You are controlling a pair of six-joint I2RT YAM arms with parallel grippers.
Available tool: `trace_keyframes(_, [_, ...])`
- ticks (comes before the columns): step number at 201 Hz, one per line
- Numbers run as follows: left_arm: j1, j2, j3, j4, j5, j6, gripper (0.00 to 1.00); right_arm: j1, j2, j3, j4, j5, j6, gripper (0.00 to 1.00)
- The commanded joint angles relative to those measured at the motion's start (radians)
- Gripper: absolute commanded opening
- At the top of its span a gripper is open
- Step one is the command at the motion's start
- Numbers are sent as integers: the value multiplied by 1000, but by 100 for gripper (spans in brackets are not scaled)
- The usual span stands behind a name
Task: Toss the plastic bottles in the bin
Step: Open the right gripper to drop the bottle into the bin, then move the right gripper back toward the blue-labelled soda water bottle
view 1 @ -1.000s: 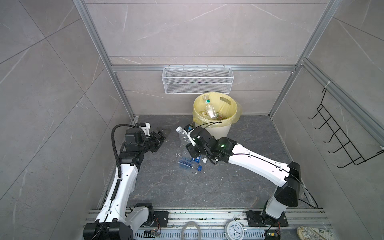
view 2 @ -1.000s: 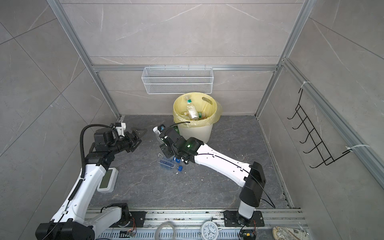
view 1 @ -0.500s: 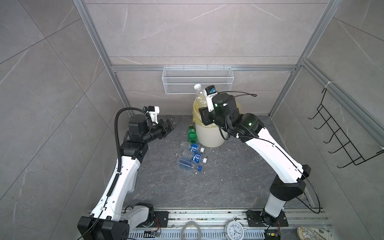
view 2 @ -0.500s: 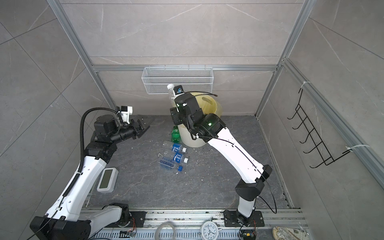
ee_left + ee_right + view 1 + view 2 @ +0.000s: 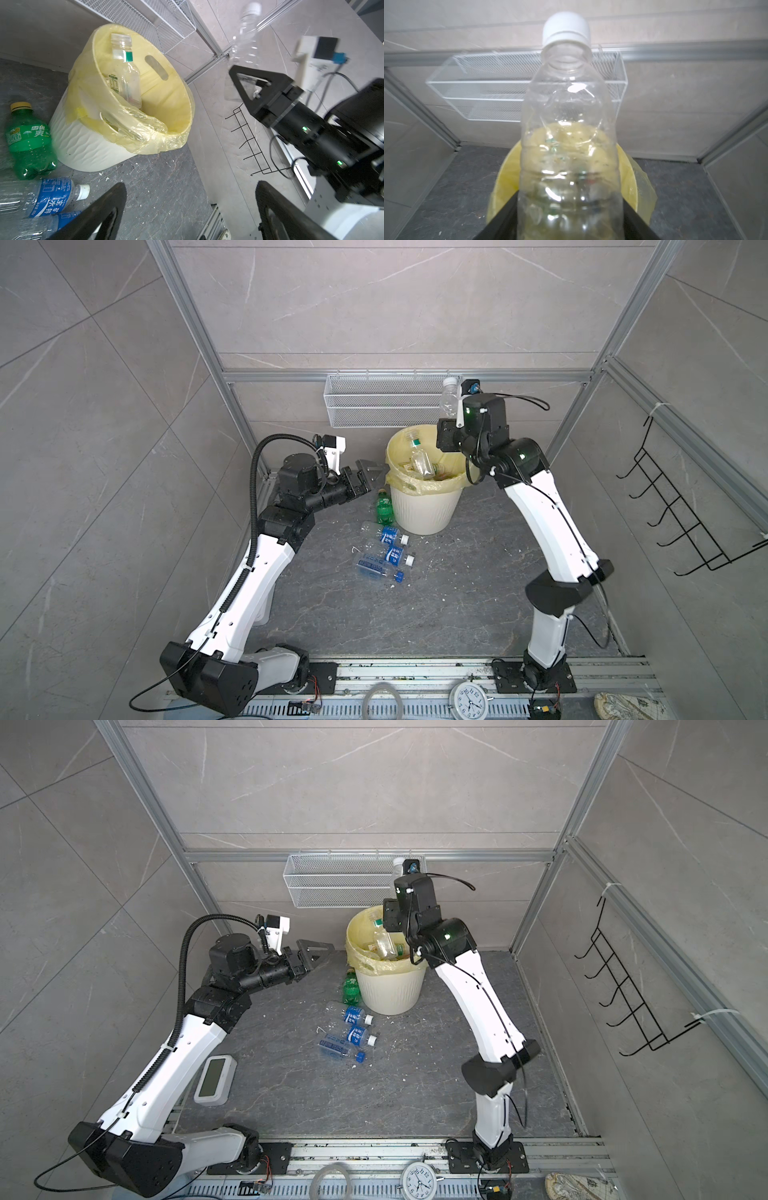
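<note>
Above the bin [image 5: 419, 510], at the surface's twelve o'clock, a clear bottle [image 5: 569, 135], presumably light and crushable, is being gripped at its lower body by fingers [image 5: 504, 222] of the right gripper [image 5: 570, 199]; left gripper [image 5: 191, 186] spread wide, empty.

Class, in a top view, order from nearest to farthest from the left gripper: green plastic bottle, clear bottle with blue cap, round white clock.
1. Green plastic bottle, beside the cream ribbed bin.
2. Clear bottle with blue cap, lying mid-floor.
3. Round white clock, at the front rail.
</note>
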Motion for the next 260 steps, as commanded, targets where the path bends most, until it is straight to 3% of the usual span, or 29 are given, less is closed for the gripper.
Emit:
trace_keyframes(1, [1,-30,-17,-22,-30,46,100,-4,79,96,-146,-88,60,79])
trace_keyframes(16, [0,-29,-27,-33,-39,53,100,4,72,88,-137,-103,57,90])
trace_keyframes(51, [1,-6,-48,-18,-36,30,100,15,-15,-46,-87,-88,49,99])
trace_keyframes(123, [1,11,-104,-47,-56,12,100,57,-235,-400,34,-77,15,100])
trace_keyframes(179, [32,0,-192,-109,-77,15,100,242,-383,-706,144,24,-91,99])
trace_keyframes(260, [159,-81,-378,-105,-21,-50,100,426,-468,-1203,411,-74,-1,99])
